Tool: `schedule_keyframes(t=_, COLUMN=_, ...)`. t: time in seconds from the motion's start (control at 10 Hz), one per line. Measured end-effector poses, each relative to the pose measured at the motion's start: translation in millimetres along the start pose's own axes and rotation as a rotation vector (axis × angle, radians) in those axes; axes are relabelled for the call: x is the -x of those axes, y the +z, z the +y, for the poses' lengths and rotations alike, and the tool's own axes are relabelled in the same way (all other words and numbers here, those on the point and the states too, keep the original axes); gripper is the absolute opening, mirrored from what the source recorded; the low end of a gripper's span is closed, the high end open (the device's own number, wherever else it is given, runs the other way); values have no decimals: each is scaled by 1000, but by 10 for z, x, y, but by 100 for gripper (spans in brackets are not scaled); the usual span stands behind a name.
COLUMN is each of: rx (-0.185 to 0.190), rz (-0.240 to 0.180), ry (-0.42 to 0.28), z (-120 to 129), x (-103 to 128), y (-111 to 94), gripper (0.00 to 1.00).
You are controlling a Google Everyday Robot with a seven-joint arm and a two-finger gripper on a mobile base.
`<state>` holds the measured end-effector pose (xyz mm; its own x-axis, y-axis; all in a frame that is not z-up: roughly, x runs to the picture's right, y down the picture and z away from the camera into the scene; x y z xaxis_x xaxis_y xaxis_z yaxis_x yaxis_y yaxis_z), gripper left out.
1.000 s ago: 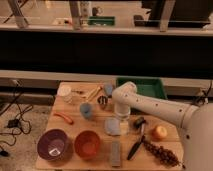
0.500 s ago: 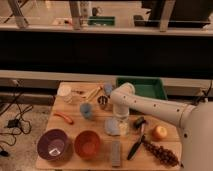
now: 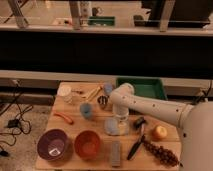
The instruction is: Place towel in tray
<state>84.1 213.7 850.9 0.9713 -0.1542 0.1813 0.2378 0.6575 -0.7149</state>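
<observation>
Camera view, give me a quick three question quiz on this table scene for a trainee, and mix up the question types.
1. True or false: the towel already lies in the green tray.
2. Where is the end effector? A) inside the tray B) down at the towel, outside the tray C) lifted high, clear of everything
3. Which bowl stands nearer the towel, the purple bowl or the orange bowl?
Key: 1 false; 2 B; 3 the orange bowl.

White, smooth arm with rounded joints; jaws, low over the table, seem pale too.
</observation>
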Motion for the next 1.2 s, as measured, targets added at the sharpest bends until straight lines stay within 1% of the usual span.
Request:
schedule_keyframes(t=0.3, rx=-3, rz=-1, ry=-4, z=-19, x=22, y=-31, gripper=54)
schedule_keyframes(t=0.4, rx=10, rz=-2, ry=-6, z=23, x=30, y=-6, gripper=54)
schedule_keyframes(t=0.5, rx=0, rz=5, ry=-3, z=4, x=-7, y=-44, gripper=53)
schedule_keyframes(t=0.6, rx=7, rz=6, ry=-3, z=30, x=-13, y=-36, gripper=50)
schedule_keyframes(t=0.7, rx=1, rz=10, ry=-8, z=18, x=-10, y=-24, gripper=43)
schedule_keyframes(t=0.8, rx=-7, rz=11, ry=-10, z=5, x=-7, y=-19, gripper=33)
schedule_keyframes(t=0.9, rx=-9, rz=11, ry=-10, z=7, x=-9, y=-17, gripper=20)
schedule_keyframes(t=1.0, rx=-9, rz=11, ry=-10, z=7, x=-7, y=-27, gripper=9)
schedule_keyframes(t=1.1, rx=-8, rz=12, ry=-10, z=7, x=-6, y=-29, gripper=4)
schedule_keyframes(t=1.2, rx=-8, rz=12, ry=-11, z=17, x=-7, y=-30, gripper=0)
